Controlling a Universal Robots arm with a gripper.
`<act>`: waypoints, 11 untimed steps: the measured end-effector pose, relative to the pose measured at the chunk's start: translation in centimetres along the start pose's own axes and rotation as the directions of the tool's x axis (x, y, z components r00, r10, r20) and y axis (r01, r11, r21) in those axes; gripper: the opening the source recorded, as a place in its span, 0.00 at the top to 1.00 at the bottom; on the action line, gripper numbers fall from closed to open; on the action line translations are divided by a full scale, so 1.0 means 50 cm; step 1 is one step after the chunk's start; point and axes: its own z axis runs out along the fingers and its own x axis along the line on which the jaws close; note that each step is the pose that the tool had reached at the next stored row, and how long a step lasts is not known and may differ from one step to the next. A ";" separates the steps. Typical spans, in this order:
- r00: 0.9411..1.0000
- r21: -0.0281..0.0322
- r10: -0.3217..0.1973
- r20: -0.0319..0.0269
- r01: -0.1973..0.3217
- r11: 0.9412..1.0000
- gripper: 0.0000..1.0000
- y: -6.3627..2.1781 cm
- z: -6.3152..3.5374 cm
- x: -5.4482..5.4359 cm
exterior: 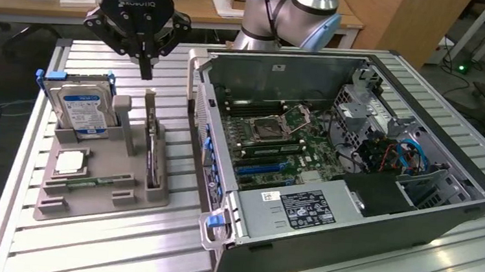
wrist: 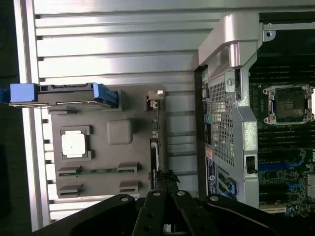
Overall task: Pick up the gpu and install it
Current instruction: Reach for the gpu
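Note:
The gpu [exterior: 151, 143] stands on its long edge in a slot of the grey holder [exterior: 106, 164], a thin dark card with its metal bracket end toward the back. From the wrist view I see the gpu [wrist: 154, 147] edge-on as a narrow dark strip. My gripper [exterior: 146, 69] hangs above the card's back end, clear of it, fingers drawn together to a point with nothing held. In the wrist view the gripper [wrist: 166, 178] lines up over the card's edge.
The holder [wrist: 106, 160] also carries an upright hard drive [exterior: 84, 109] with a blue label, a processor chip [exterior: 69, 161] and a green memory stick [exterior: 96, 181]. The open computer case [exterior: 353, 213] lies to the exterior view's right, its motherboard [exterior: 268, 138] exposed. A desk stands behind.

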 end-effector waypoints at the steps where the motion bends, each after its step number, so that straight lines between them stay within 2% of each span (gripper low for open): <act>1: 1.000 0.000 0.000 0.000 0.000 1.000 0.89 0.000 0.000 0.002; 11: 1.000 0.000 0.000 0.000 0.000 1.000 0.89 -0.003 -0.001 0.020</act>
